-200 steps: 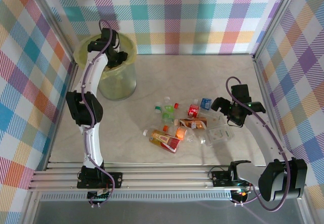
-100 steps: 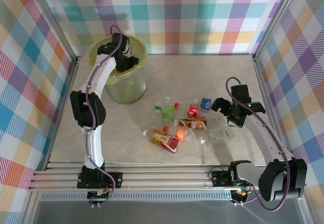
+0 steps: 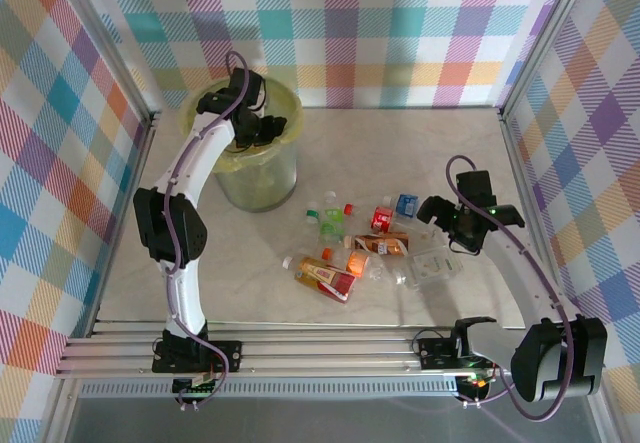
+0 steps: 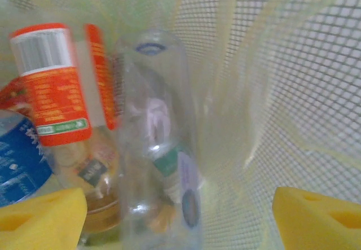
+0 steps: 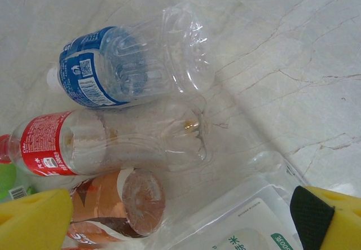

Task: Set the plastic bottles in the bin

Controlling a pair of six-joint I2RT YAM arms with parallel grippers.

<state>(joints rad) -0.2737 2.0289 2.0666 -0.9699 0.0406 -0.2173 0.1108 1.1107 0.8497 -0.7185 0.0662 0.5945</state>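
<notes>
Yellow-green-bagged round translucent bin (image 3: 256,189) sits far left on desk (image 3: 400,153); left tool (image 3: 258,131) over it, pads wide; clear plastic bottle (image 4: 158,148) lies free inside btwn them; lift straight up, don't snag bag. Right tool (image 3: 443,225) gapes above crushed bottles (image 3: 350,248) mid-desk.

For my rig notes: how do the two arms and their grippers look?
The left arm and right arm have white links, black joints and a purple cable along each. The left gripper and right gripper carry yellow pads.
</notes>
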